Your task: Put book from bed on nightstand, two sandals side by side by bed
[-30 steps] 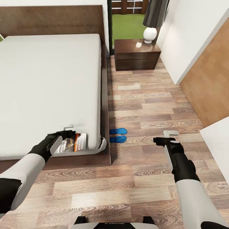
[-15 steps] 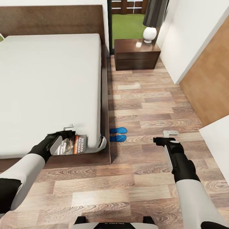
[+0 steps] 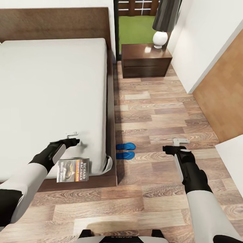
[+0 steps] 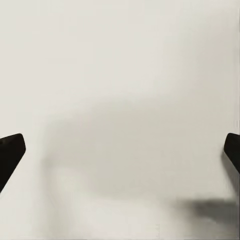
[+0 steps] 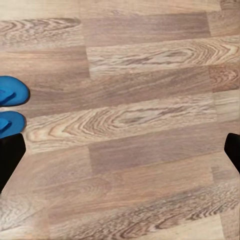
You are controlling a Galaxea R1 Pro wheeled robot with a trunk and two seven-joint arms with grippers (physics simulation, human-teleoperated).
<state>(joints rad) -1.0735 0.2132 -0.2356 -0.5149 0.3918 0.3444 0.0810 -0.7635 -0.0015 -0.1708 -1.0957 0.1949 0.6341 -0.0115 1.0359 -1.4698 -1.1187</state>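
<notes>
Two bright-blue flat sandals (image 3: 126, 150) lay side by side on the light-brown wood-plank floor (image 3: 158, 189), just beside the dark-brown frame of the large low bed (image 3: 110, 101), near its foot corner; the right wrist view caught their rounded ends (image 5: 11, 105) at the frame's edge. The thin dark paperback with an orange band and white lettering (image 3: 73, 170) rested at the foot edge of the plain light-grey mattress (image 3: 50, 91), overhanging the frame — cover up, clear of the left gripper (image 3: 71, 136). That gripper hovered over the mattress just beyond the book, its fingers spread wide and holding nothing, as the left wrist view showed. The right gripper (image 3: 180, 140) hung above bare floor, fingers likewise apart and empty, well apart from the sandals. A low dark-brown wooden nightstand (image 3: 145, 60) stood beside the headboard — a white-based lamp with a dark shade (image 3: 161, 25) on its top.
</notes>
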